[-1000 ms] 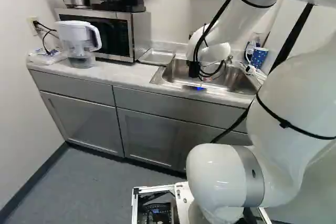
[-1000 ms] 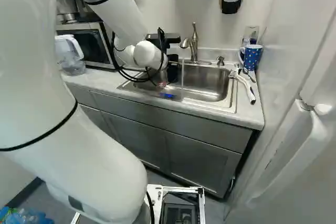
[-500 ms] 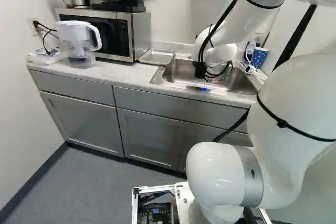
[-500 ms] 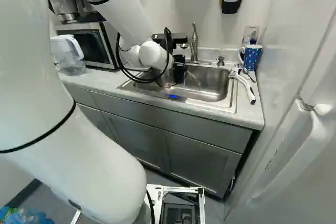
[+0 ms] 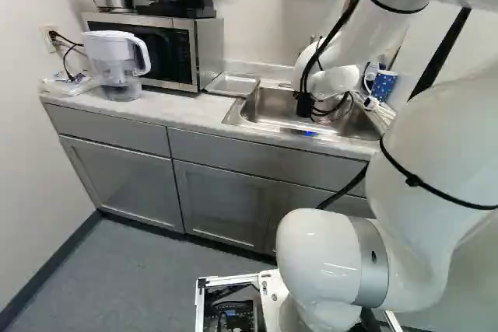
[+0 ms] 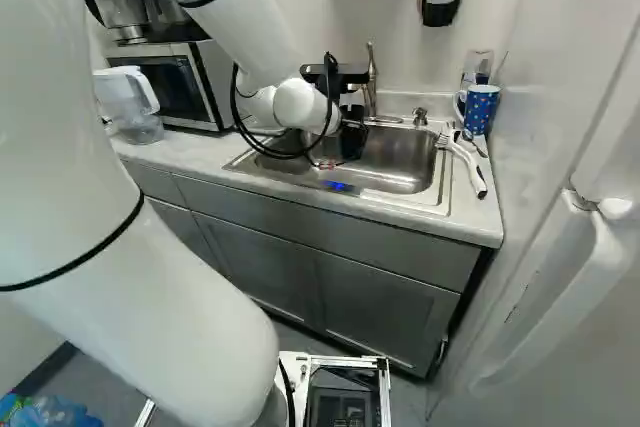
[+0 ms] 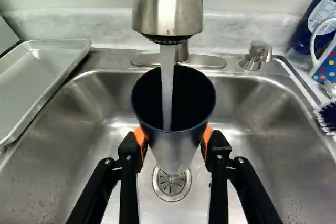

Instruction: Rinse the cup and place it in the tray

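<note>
The hand holds the cup between its two fingers, and water from the faucet falls inside it.

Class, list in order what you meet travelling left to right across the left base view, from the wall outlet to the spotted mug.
Wall outlet → water filter pitcher → metal tray → sink → blue spotted mug.

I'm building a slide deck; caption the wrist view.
Water runs from the faucet into the cup gripped by the tool.
</note>
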Available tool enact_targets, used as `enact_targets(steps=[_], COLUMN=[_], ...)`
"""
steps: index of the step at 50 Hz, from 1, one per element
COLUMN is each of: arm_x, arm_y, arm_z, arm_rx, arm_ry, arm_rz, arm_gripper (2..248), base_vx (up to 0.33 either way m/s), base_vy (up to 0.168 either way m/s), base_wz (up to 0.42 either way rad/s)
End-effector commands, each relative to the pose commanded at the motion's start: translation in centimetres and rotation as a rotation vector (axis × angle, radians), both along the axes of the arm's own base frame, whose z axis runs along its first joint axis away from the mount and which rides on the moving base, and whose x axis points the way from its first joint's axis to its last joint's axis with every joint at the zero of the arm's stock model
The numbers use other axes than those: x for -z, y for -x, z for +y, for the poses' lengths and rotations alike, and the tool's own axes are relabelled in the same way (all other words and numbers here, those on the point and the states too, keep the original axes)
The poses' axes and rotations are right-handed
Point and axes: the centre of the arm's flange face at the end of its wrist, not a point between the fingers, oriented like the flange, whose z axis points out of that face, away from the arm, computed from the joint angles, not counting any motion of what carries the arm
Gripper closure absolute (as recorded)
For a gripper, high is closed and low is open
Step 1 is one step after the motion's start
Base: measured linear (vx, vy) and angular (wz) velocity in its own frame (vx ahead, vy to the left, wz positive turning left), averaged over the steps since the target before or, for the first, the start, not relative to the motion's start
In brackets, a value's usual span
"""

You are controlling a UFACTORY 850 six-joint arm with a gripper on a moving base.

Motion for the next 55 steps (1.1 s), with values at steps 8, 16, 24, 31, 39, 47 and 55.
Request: enact_targets(steps=[8,16,24,31,39,47,55], arm_x=[0.0,0.0,0.0,0.0,0.0,0.0,0.0], arm_y=[0.0,0.0,0.0,0.0,0.0,0.0,0.0], arm_z=[0.0,0.0,0.0,0.0,0.0,0.0,0.0], arm_rx=[0.0,0.0,0.0,0.0,0.0,0.0,0.0], arm_ry=[0.0,0.0,0.0,0.0,0.0,0.0,0.0], arm_rz=[0.0,0.0,0.0,0.0,0.0,0.0,0.0], arm_gripper=[129,129,129,129,129,129,129], base_vx=[0.0,0.0,0.0,0.0,0.0,0.0,0.0], base_vy=[0.0,0.0,0.0,0.0,0.0,0.0,0.0], base_wz=[0.0,0.0,0.0,0.0,0.0,0.0,0.0])
